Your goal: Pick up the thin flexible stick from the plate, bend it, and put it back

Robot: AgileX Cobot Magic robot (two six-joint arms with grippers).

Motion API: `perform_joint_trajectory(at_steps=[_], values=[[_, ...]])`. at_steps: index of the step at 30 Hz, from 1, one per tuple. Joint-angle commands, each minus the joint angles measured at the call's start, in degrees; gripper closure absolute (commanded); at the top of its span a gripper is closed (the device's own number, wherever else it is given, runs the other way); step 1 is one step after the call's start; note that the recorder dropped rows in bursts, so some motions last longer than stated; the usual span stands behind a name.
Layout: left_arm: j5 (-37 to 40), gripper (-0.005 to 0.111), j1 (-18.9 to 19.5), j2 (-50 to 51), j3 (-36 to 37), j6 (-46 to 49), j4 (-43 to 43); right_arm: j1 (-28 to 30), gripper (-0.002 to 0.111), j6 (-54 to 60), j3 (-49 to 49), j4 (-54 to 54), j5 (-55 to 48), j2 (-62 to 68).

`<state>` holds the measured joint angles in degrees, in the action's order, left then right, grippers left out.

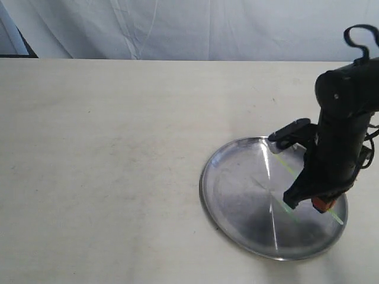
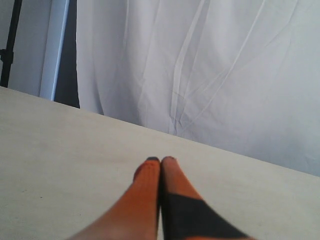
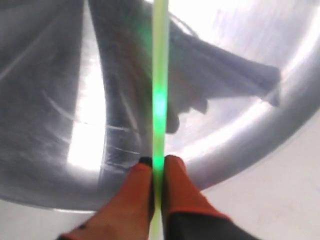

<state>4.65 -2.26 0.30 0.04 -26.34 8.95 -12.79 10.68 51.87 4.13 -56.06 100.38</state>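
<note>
The round silver plate (image 1: pixel 237 189) lies on the table at the right. The thin lime-green stick (image 1: pixel 288 167) runs diagonally over its right half. My right gripper (image 1: pixel 303 201) reaches down over the plate and is shut on the stick. In the right wrist view the stick (image 3: pixel 160 75) passes between the orange fingers (image 3: pixel 137 185), pinched at the gripper (image 3: pixel 159 162), and stretches out across the plate (image 3: pixel 50 100). Whether the stick still touches the metal I cannot tell. My left gripper (image 2: pixel 161 160) is shut with nothing in it, over bare table, and is out of the exterior view.
The pale table top (image 1: pixel 106 148) stretches left of the plate. A white curtain (image 1: pixel 189 26) hangs behind the table's far edge. A bright streak of glare (image 1: pixel 271 204) crosses the plate.
</note>
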Motion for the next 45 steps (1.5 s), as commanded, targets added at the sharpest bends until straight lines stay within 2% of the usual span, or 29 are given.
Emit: perform_joint_trajectory(at_steps=[1,6,13,18,19,23,25,26,27,29,31,33,35,38,41,43,45], values=[[0.06,0.107,-0.21,-0.30,-0.04,-0.02,0.01,0.14,0.108,-0.17,-0.17,-2.32,0.49,-8.37],[0.06,0.107,-0.21,-0.30,-0.04,-0.02,0.01,0.14,0.109,0.61,-0.17,-6.76,3.26,-16.98],[0.06,0.107,-0.15,-0.30,-0.04,-0.02,0.34,0.14,0.109,10.73,-0.27,-20.49,1.62,-25.85],[-4.65,0.107,-0.15,-0.30,-0.04,-0.14,5.95,0.14,0.109,17.07,-0.40,-29.11,-0.71,-30.54],[-7.84,0.107,-0.15,-0.30,-0.04,-1.72,4.18,0.14,0.109,17.81,-0.77,-30.33,-0.69,-31.57],[-22.86,0.107,-0.15,-0.30,-0.04,-21.41,-10.76,0.14,0.109,19.21,-3.24,-31.91,-1.39,-35.35],[-28.31,0.107,-0.15,-0.30,-0.04,-24.96,-13.63,0.14,0.109,19.34,-4.66,-32.74,-1.82,-37.12],[-28.56,0.107,-0.26,-0.30,-0.04,-30.03,-13.71,0.14,0.109,19.38,-5.55,-33.48,-2.14,-37.93],[-27.03,0.107,-0.26,-0.30,-0.04,-36.62,-11.95,0.14,0.109,19.49,-6.56,-34.36,-2.14,-38.64],[-23.45,0.107,-0.26,-0.30,-0.66,-47.12,1.21,0.14,0.109,20.66,-8.85,-37.45,-2.14,-40.26],[-24.92,0.107,-0.26,-0.30,-2.70,-57.46,26.28,0.14,0.109,22.57,-11.13,-40.74,-2.14,-41.44],[-28.71,0.107,-0.26,0.97,-5.22,-64.14,44.13,0.14,0.109,23.73,-13.62,-43.84,-2.14,-42.35],[-32.54,0.107,-0.03,3.76,-7.29,-65.28,53.56,0.14,0.109,25.32,-16.42,-46.84,-2.43,-42.76],[-33.96,0.107,0.07,8.95,-10.20,-61.76,54.69,0.14,0.109,27.17,-20.22,-49.53,-3.22,-42.88],[-34.68,0.107,0.07,13.19,-14.72,-54.96,48.96,0.14,0.109,28.47,-23.07,-50.55,-3.64,-42.88],[-35.79,0.107,0.07,15.68,-18.23,-54.60,43.91,0.14,0.109,29.49,-24.47,-51.39,-3.74,-42.91],[-36.24,0.107,-0.03,18.87,-21.51,-58.46,48.35,0.14,0.109,30.98,-25.15,-53.16,-3.73,-43.67]])
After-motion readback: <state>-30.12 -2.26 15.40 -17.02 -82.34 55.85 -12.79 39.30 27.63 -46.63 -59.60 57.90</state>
